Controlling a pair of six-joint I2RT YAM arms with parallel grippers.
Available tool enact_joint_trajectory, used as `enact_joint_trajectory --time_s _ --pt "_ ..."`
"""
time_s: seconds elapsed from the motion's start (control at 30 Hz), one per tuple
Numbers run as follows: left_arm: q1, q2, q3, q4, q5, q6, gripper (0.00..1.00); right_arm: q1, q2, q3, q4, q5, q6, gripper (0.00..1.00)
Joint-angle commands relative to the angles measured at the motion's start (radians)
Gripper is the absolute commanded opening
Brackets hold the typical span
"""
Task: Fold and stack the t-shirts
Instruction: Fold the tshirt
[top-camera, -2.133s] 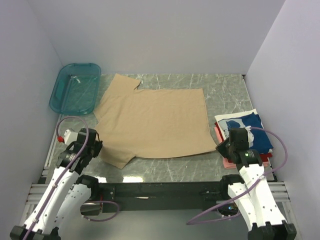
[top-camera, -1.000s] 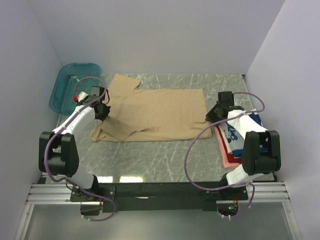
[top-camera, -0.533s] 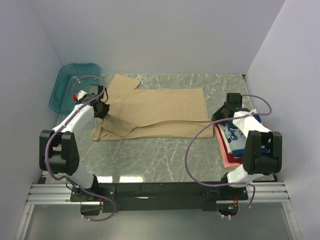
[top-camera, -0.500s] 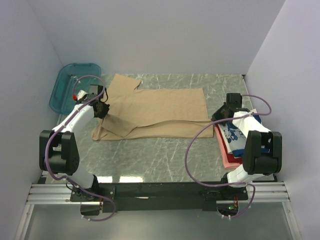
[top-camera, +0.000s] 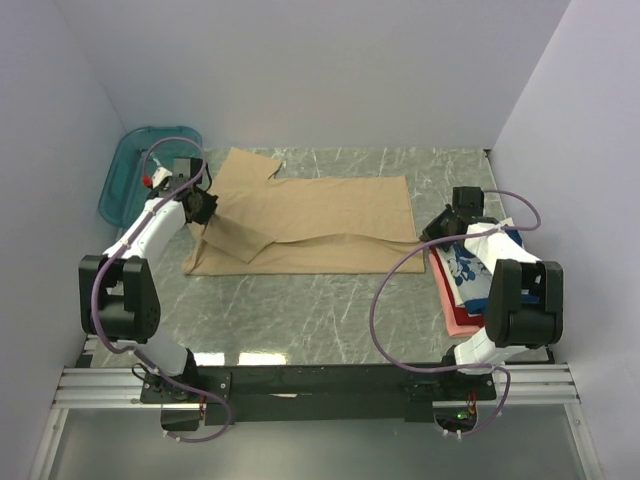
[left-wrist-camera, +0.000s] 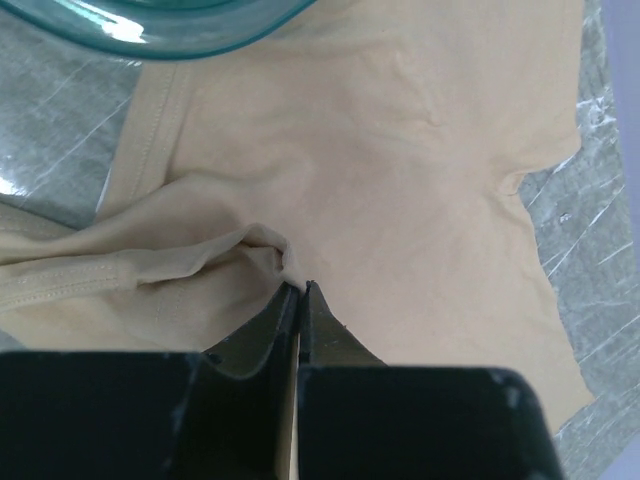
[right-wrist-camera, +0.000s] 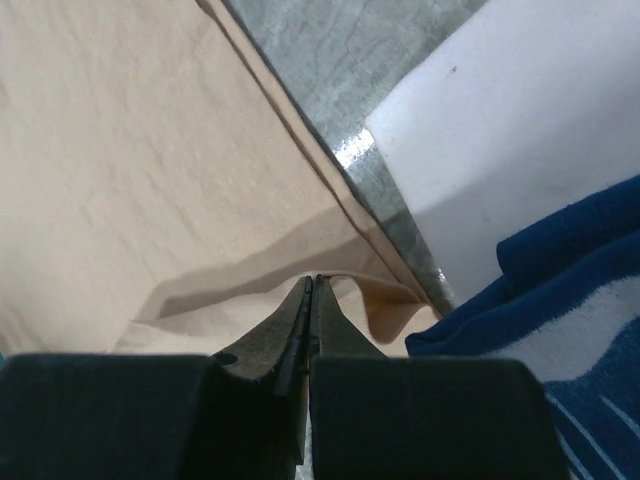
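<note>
The tan t-shirt (top-camera: 320, 215) lies spread on the marble table, its near part folded back over itself. My left gripper (top-camera: 203, 207) is shut on a pinch of its left sleeve area, seen in the left wrist view (left-wrist-camera: 300, 288). My right gripper (top-camera: 437, 226) is shut on the tan shirt's right hem corner, seen in the right wrist view (right-wrist-camera: 312, 280). A stack of folded shirts sits at the right: navy blue with white print (top-camera: 478, 262) on top, red/pink (top-camera: 458, 318) under it. The navy shirt also shows in the right wrist view (right-wrist-camera: 570, 260).
A teal plastic basket (top-camera: 130, 170) stands at the back left, its rim in the left wrist view (left-wrist-camera: 170, 25). White walls close in on the left, back and right. Bare marble table (top-camera: 320, 310) lies in front of the shirt.
Both grippers carried the shirt's near edge away from the arms' bases, folding the near part over. In the last half second the left gripper moved a little farther back; the fold line moved up.
</note>
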Motion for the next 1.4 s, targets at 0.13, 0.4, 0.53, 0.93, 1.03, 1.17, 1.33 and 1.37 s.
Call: enact_joint_trajectory --time_s 0.13,0.4,0.53,0.93,1.03,1.17,1.33,1.37 --pt "0.009 0.048 0.066 0.017 0.017 0.031 0.06 -0.007 0.041 0.045 0.035 -0.022 -0.005 0.0" --pt "0.025 0.072 0.051 0.049 0.049 0.051 0.12 -0.007 0.08 0.092 0.029 -0.03 -0.011 0.0" --pt "0.045 0.059 0.034 0.095 0.109 0.086 0.32 -0.009 0.094 0.141 -0.004 -0.043 -0.034 0.11" --pt "0.049 -0.291 -0.315 0.074 0.059 -0.035 0.64 0.054 -0.148 -0.042 -0.015 -0.028 -0.054 0.52" --pt "0.049 -0.398 -0.432 0.074 0.028 -0.081 0.6 0.098 -0.228 -0.145 0.015 -0.025 -0.033 0.51" --pt "0.047 -0.477 -0.529 0.085 -0.001 -0.126 0.57 0.121 -0.286 -0.231 0.046 -0.031 -0.004 0.49" --pt "0.053 -0.466 -0.558 0.083 -0.05 -0.147 0.54 0.132 -0.326 -0.299 0.054 -0.028 0.003 0.48" --pt "0.058 -0.463 -0.565 0.088 -0.055 -0.15 0.54 0.132 -0.331 -0.306 0.055 -0.016 0.004 0.48"
